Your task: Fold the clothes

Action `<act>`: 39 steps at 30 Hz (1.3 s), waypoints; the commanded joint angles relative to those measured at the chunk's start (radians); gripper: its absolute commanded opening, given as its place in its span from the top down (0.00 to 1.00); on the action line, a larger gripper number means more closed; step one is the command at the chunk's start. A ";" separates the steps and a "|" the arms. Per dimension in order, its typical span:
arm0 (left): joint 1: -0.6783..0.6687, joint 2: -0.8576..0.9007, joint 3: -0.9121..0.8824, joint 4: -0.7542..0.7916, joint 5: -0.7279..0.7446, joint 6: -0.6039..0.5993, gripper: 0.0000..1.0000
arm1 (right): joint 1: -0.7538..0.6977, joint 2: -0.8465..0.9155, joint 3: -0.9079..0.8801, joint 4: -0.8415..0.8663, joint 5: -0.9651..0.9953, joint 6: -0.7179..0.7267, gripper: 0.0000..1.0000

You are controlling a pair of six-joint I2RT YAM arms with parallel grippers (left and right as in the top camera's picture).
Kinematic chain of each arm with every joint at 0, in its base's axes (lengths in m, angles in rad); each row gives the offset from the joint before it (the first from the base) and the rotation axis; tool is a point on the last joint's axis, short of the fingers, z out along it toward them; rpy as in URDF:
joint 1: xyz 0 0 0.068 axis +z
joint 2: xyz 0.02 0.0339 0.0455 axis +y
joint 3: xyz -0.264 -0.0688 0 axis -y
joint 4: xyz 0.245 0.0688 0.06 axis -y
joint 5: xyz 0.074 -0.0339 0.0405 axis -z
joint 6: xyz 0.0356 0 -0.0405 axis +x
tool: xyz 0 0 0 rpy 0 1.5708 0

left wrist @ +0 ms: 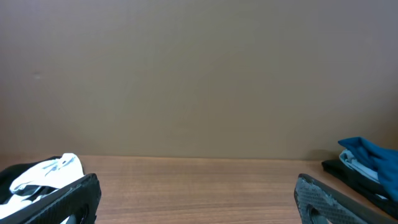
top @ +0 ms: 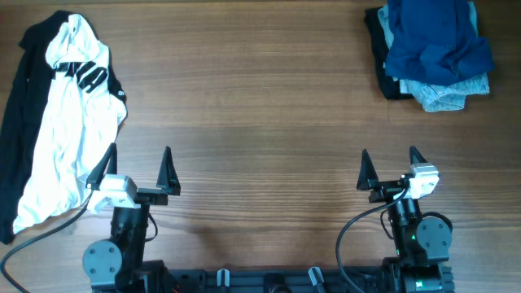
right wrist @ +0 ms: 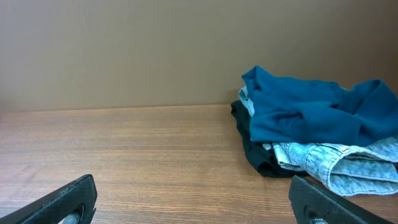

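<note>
Near edge of the table [top: 260,106]: both arms were raised, side by side and well apart. The left gripper [top: 138,155] was released, jaws spread wide, nothing between them. The right gripper [top: 389,155] was the same, wide open and empty. Both pairs of fingers pointed toward the far side.

Just beside the left gripper, on its outer side, lay a white top with black stripes [top: 61,138], rumpled and unfolded. It ran from close to the near edge up to the far left corner. A black garment [top: 16,122] lay under it and showed along its outer edge.

Middle of the table: bare wood grain.

Far right corner: a heap of clothes. A deep-blue shirt [top: 435,41] was bunched on top. Pale jeans [top: 444,94] stuck out beneath it on the near side. A second dark piece [top: 378,57] lay at the bottom, on the inner side. The heap was well apart from the right gripper.
</note>
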 commanded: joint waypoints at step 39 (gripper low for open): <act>0.003 -0.031 -0.167 -0.106 -0.017 -0.032 0.00 | 0.003 -0.010 -0.003 0.002 -0.005 -0.013 0.00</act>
